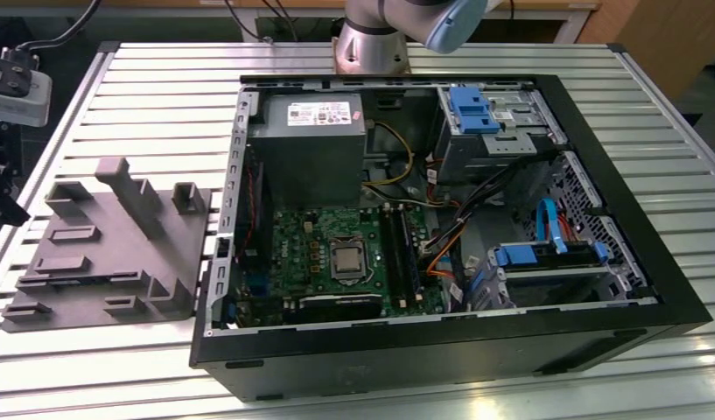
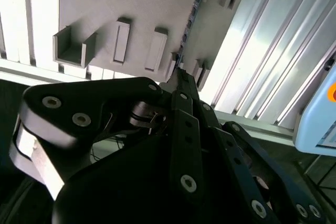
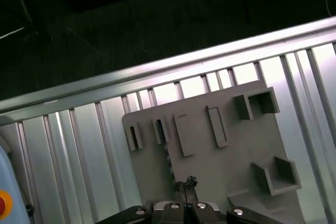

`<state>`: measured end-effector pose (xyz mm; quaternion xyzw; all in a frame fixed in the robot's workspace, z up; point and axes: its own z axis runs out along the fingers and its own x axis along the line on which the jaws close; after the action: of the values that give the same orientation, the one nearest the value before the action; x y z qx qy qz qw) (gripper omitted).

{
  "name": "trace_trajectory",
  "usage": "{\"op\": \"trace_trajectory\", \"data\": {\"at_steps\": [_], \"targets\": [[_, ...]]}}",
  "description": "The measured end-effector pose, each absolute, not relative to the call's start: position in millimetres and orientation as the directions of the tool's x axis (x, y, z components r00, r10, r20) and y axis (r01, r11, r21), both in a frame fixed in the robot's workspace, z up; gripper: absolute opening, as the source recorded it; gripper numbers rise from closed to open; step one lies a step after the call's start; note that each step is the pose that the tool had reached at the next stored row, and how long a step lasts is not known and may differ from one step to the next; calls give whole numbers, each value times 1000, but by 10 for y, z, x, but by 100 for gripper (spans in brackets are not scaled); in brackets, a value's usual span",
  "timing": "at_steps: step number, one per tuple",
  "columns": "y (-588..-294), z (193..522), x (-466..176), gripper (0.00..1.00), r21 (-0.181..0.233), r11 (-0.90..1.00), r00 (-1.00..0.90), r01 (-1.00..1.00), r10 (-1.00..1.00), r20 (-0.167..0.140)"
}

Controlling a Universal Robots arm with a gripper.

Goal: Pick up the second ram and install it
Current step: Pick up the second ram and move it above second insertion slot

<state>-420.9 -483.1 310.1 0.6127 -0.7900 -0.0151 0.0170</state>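
Gripper (image 3: 185,183) hangs above the grey holder plate (image 3: 210,166), which lies on the slotted aluminium table (image 1: 158,79). Fingers drawn together, tips all but touching in both wrist views; nothing seen clamped between them.

The second ram (image 3: 167,153) stands on edge in a slot of the plate, seen as a thin dark strip; in the second wrist view the strip (image 2: 190,19) runs up to just beside the fingertips (image 2: 181,74). Contact cannot be judged.

Exterior view: plate (image 1: 101,254) on the exterior view's left of the open computer case (image 1: 672,297); green motherboard (image 1: 293,236) inside; arm base (image 1: 375,39) behind the case.
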Motion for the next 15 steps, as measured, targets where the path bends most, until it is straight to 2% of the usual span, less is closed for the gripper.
{"op": "trace_trajectory", "data": {"at_steps": [15], "targets": [[-4831, 3101, -4208, 11, 45, 93, -93, -995, -996, 9]]}}
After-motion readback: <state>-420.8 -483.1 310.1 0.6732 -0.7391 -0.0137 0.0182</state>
